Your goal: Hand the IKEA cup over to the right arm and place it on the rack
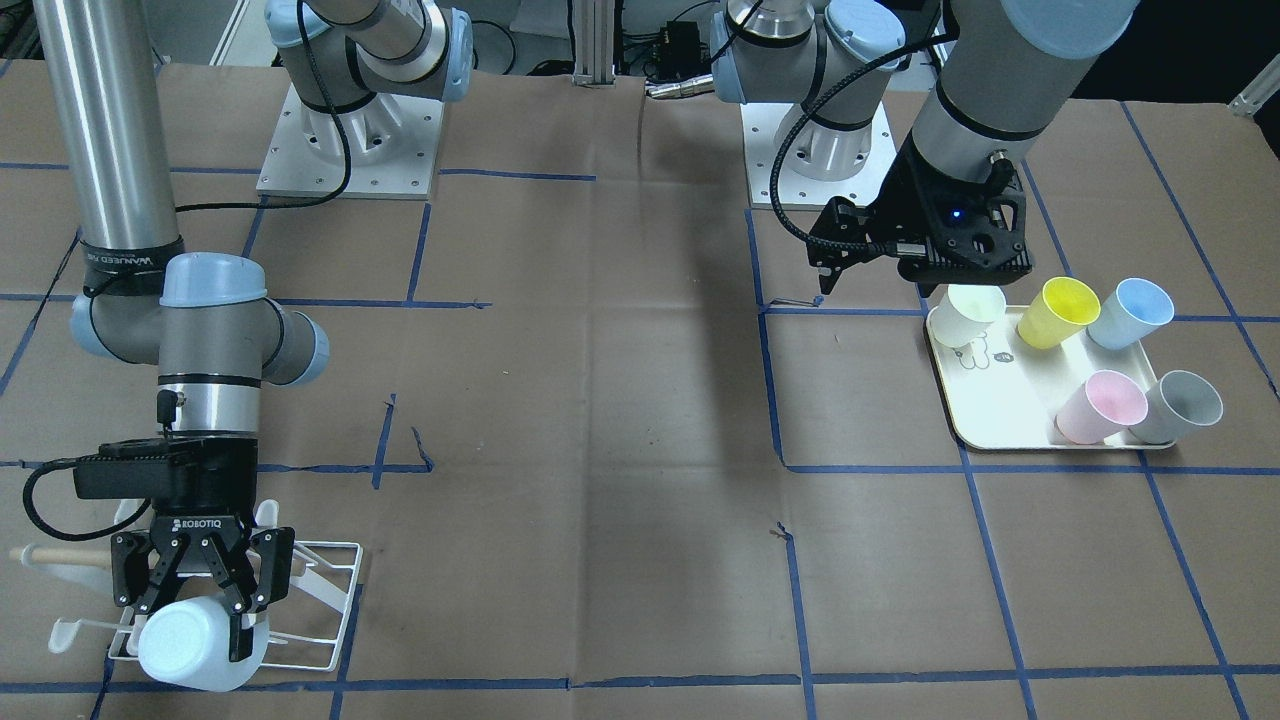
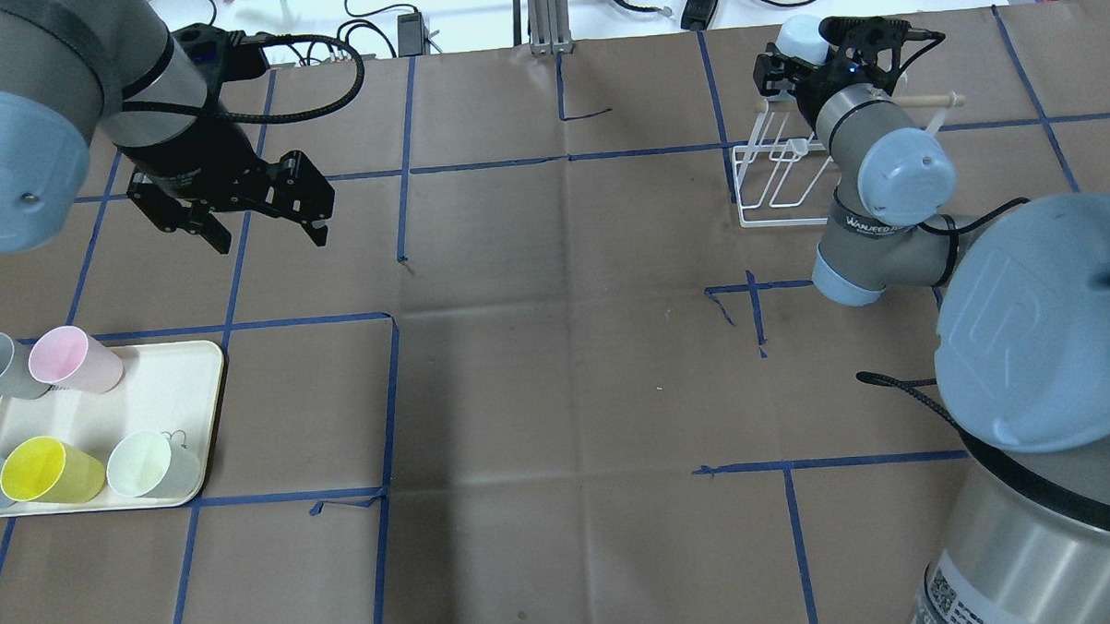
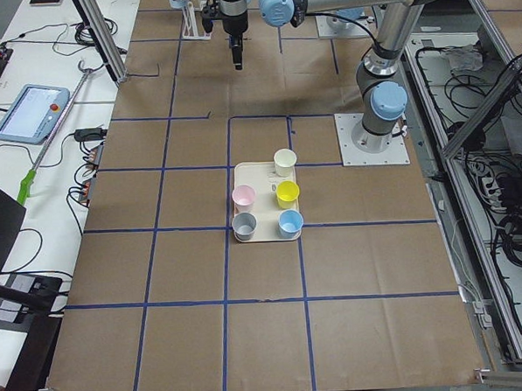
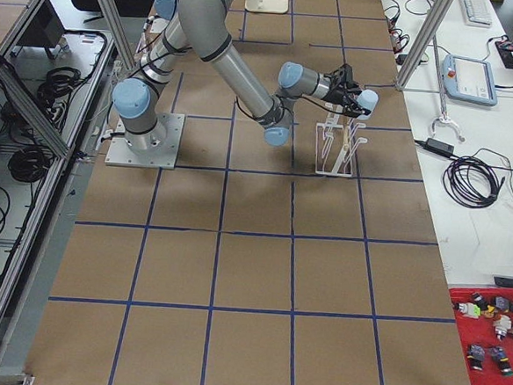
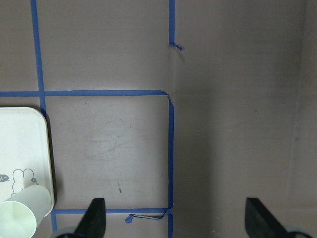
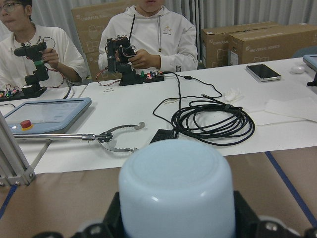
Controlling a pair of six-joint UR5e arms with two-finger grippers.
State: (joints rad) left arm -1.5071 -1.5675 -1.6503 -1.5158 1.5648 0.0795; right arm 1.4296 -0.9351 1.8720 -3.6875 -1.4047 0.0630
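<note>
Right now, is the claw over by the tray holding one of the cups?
No, the left claw stands open with nothing between its fingers.

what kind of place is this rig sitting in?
Most likely a robotics lab set up for teleoperated data collection: a paper-covered table with a blue tape grid, two operators holding small black handheld devices at a desk, and a teach pendant beside them.

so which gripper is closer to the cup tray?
Left. The left gripper hangs open just off the tray's corner; the right gripper is across the table at the rack, jaws shut on a pale blue cup.
</note>
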